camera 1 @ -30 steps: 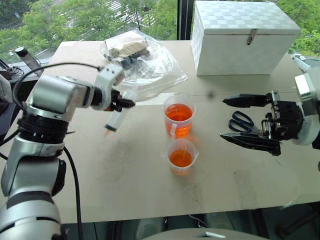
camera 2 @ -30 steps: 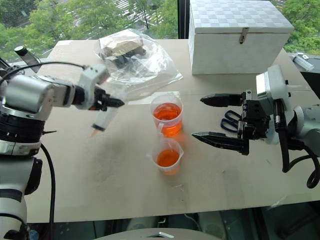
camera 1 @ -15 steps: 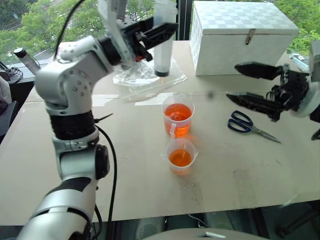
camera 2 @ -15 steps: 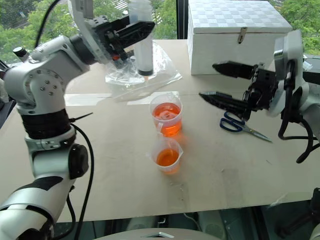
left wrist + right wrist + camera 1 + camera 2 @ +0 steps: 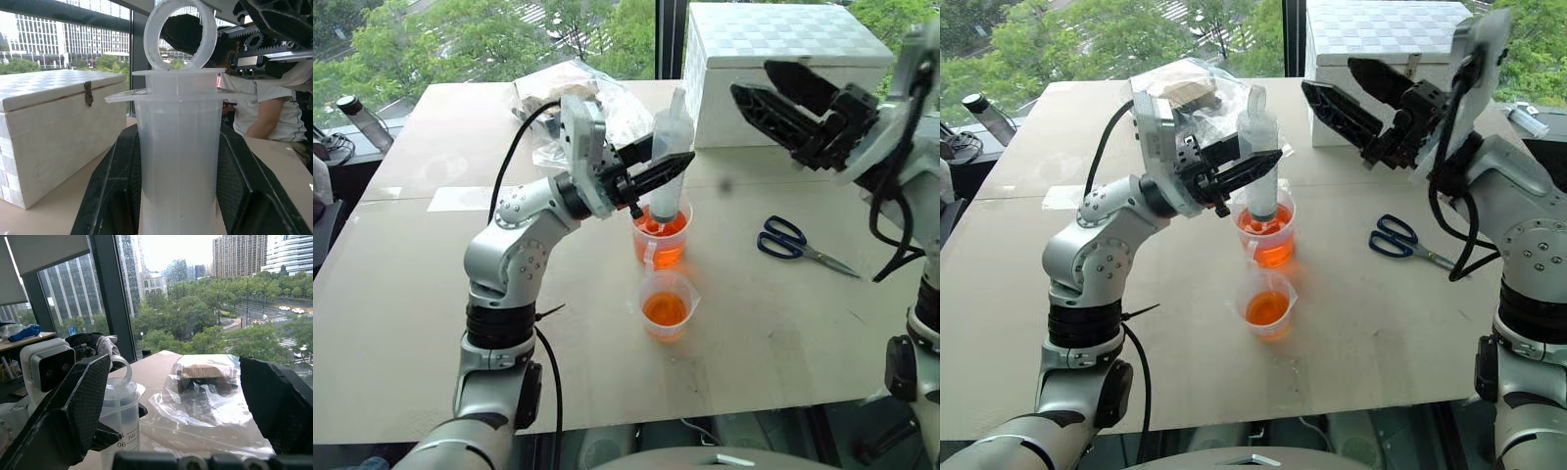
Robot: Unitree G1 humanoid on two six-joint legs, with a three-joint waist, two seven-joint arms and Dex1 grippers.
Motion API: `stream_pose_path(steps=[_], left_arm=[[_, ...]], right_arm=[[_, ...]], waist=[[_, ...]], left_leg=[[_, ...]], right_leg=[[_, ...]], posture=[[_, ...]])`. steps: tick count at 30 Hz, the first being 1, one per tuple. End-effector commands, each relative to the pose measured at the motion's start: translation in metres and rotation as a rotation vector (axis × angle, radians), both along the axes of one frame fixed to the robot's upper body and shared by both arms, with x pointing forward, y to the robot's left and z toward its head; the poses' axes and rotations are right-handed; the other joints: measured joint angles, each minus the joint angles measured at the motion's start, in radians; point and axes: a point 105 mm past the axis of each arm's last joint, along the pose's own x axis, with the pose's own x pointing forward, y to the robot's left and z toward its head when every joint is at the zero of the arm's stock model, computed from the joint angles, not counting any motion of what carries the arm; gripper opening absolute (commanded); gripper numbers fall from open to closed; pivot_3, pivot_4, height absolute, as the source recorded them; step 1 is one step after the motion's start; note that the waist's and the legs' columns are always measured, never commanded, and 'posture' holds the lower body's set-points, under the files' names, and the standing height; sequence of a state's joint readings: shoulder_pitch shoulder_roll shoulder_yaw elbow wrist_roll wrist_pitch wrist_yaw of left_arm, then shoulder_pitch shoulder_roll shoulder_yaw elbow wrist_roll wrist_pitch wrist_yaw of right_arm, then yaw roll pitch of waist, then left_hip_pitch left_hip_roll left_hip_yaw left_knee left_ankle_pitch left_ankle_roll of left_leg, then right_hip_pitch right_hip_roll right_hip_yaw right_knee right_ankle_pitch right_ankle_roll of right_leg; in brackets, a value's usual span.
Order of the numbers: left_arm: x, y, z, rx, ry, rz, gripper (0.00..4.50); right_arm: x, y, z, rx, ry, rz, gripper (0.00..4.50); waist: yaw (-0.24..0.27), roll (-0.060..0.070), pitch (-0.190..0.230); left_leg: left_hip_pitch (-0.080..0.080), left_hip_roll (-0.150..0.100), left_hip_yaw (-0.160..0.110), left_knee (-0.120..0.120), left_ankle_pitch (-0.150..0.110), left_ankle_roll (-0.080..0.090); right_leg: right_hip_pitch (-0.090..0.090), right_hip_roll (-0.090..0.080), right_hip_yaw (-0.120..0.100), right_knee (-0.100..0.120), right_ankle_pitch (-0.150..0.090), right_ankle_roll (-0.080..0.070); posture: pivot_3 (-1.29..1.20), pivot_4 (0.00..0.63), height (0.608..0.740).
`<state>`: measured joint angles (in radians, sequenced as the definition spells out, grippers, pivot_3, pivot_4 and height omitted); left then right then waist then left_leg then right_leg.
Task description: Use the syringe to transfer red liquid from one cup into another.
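the syringe (image 5: pixel 120 418) is showing printed volume marks on its clear barrel in the right wrist view: the letters "ml" and, just below them, a number reading as "90" or "60", too small to settle. nothing else legible is showing anywhere.

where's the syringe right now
The syringe stands upright in the left gripper, near the middle of the table in the head views, its tip down in the taller cup of red liquid, just in front of the white box.
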<state>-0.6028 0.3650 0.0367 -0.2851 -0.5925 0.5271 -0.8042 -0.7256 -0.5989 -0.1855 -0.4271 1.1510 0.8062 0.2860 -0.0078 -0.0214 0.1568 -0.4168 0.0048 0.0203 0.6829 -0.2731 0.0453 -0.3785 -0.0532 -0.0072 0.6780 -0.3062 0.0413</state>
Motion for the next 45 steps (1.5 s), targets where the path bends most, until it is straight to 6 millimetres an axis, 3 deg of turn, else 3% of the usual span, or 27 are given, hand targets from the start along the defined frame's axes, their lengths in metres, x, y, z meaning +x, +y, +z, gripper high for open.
stream_pose_path(steps=[1, 12, 17, 20, 25, 26, 27, 29, 44, 45], left_arm=[[-0.014, -0.004, 0.003, 0.026, -0.095, -0.037, 1.38], [-0.012, 0.007, -0.004, -0.005, -0.055, -0.068, 1.38], [-0.011, 0.008, -0.008, 0.018, -0.053, -0.091, 1.38], [-0.008, 0.011, -0.009, 0.026, -0.055, -0.085, 1.38], [-0.005, 0.014, -0.009, 0.029, -0.057, -0.08, 1.38], [-0.004, 0.014, -0.009, 0.027, -0.055, -0.079, 1.38], [-0.003, 0.014, -0.01, 0.028, -0.056, -0.079, 1.38], [-0.002, 0.015, -0.009, 0.02, -0.052, -0.076, 1.38], [0.001, 0.015, -0.01, 0.031, -0.057, -0.098, 1.38], [0.001, 0.015, -0.01, 0.031, -0.059, -0.099, 1.38]], right_arm=[[-0.001, 0.006, -0.004, -0.097, -0.066, -0.018, 4.5], [0.006, 0.031, -0.015, -0.212, -0.121, 0.089, 4.5], [0.009, 0.04, -0.009, -0.195, -0.143, 0.125, 4.5], [0.009, 0.045, -0.007, -0.192, -0.149, 0.144, 3.56], [0.007, 0.051, -0.012, -0.219, -0.142, 0.177, 1.26], [0.007, 0.053, -0.014, -0.231, -0.135, 0.18, 0.98], [0.009, 0.054, -0.016, -0.239, -0.127, 0.179, 0.36], [0.01, 0.054, -0.018, -0.251, -0.118, 0.176, 0.09], [0.012, 0.059, -0.019, -0.215, -0.028, 0.211, 0.09], [0.013, 0.06, -0.019, -0.214, -0.016, 0.212, 0.32]], waist=[[-0.002, 0.0, 0.0], [-0.004, 0.0, 0.0], [-0.003, 0.0, 0.0], [-0.004, 0.0, 0.0], [-0.004, 0.0, 0.0], [-0.004, 0.0, 0.0], [-0.004, 0.0, 0.0], [-0.004, 0.0, 0.0], [-0.004, 0.0, 0.0], [-0.004, 0.0, 0.0]], left_leg=[[0.0, 0.0, 0.0, 0.0, 0.0, 0.0], [0.0, 0.0, 0.0, 0.0, 0.0, 0.0], [0.0, 0.0, 0.0, 0.0, 0.0, 0.0], [0.0, 0.0, 0.0, 0.0, 0.0, 0.0], [0.0, 0.0, 0.0, 0.0, 0.0, 0.0], [0.0, 0.0, 0.0, 0.0, 0.0, 0.0], [0.0, 0.0, 0.0, 0.0, 0.0, 0.0], [0.0, 0.0, -0.001, 0.0, 0.0, 0.0], [0.0, 0.0, -0.001, 0.0, 0.0, 0.0], [0.0, 0.0, -0.001, 0.0, 0.0, 0.0]], right_leg=[[0.0, 0.0, 0.0, 0.0, 0.0, 0.0], [0.0, 0.001, 0.0, 0.0, 0.0, 0.0], [0.0, 0.001, 0.0, 0.0, 0.0, 0.0], [0.0, 0.001, 0.0, 0.0, 0.0, 0.0], [0.0, 0.001, 0.0, 0.0, 0.0, 0.0], [0.0, 0.0, 0.0, 0.0, 0.0, 0.0], [0.0, 0.001, 0.0, 0.0, 0.0, 0.0], [0.0, 0.001, 0.0, 0.0, 0.0, 0.0], [0.0, 0.0, -0.001, 0.0, 0.0, 0.0], [0.0, 0.0, -0.001, 0.0, 0.0, 0.0]], posture=[[0.0, 0.15, 0.74], [0.0, 0.15, 0.74], [0.0, 0.15, 0.74], [0.0, 0.15, 0.74], [0.0, 0.15, 0.74], [0.0, 0.15, 0.74], [0.0, 0.15, 0.74], [0.0, 0.15, 0.74], [0.0, 0.15, 0.74], [0.0, 0.15, 0.74]])
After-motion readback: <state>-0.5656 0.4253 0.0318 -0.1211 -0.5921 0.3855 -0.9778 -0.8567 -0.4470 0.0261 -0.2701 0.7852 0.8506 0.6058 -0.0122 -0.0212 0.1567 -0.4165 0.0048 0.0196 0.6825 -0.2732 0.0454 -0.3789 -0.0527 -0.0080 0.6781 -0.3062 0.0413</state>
